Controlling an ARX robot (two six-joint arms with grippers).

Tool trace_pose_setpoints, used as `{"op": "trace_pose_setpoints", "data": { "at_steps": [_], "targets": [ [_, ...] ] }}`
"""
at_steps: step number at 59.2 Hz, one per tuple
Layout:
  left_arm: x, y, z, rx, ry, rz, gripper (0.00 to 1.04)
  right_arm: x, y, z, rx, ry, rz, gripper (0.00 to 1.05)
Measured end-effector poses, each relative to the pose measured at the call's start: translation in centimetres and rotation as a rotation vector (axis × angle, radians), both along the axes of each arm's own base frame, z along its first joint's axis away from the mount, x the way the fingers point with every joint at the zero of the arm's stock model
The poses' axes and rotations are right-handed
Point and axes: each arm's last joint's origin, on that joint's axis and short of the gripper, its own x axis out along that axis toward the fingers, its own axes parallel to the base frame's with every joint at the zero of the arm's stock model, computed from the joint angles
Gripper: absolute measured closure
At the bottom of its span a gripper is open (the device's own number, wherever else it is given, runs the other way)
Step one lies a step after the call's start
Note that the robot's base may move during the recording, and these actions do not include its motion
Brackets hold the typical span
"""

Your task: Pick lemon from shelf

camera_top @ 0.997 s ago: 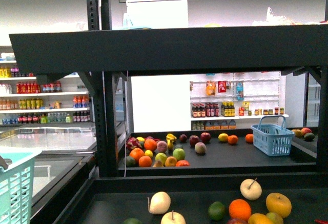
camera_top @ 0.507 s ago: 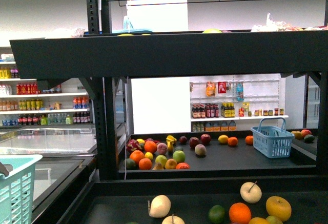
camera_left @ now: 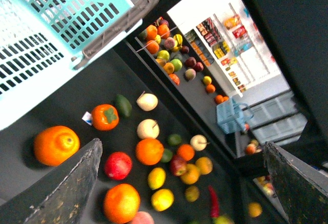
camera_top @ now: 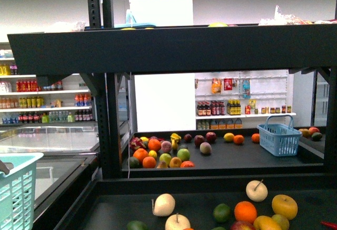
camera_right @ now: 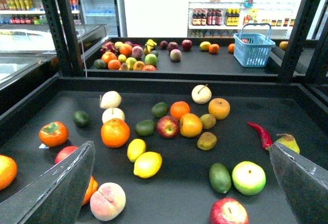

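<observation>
Three cams, one fruit stand

Front cam sits on the body and looks level, straight through the shelf (camera_top: 174, 48). The near deck (camera_top: 121, 209) only clips the bottom edge, and the far deck (camera_top: 237, 159) with the blue basket (camera_top: 279, 135) sits mid-distance. Right wrist cam hangs over the near deck, facing the same way but pitched down and much closer. Left wrist cam is rolled hard, right beside the teal basket (camera_left: 51, 29), looking down across that deck. All three catch the blue basket.
</observation>
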Motion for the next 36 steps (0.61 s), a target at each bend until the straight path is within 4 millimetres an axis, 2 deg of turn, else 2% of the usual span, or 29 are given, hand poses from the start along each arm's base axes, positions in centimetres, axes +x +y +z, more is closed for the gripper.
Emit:
{"op": "trace_pose_setpoints", "data": {
  "at_steps": [9,21,36],
  "targets": [
    [3.8,4.7,2.4,-0.211,0.018,0.094,0.08,0.0,0.0,0.0,0.0,0.0,0.0,0.02],
    [8.6,9.1,4.1,-0.389,0.003,0.108,0.08,0.0,0.0,0.0,0.0,0.0,0.0,0.02],
    [12.7,11.8,3.0,-0.533,0.043,0.122,0.08,0.0,0.0,0.0,0.0,0.0,0.0,0.02]
  ]
}}
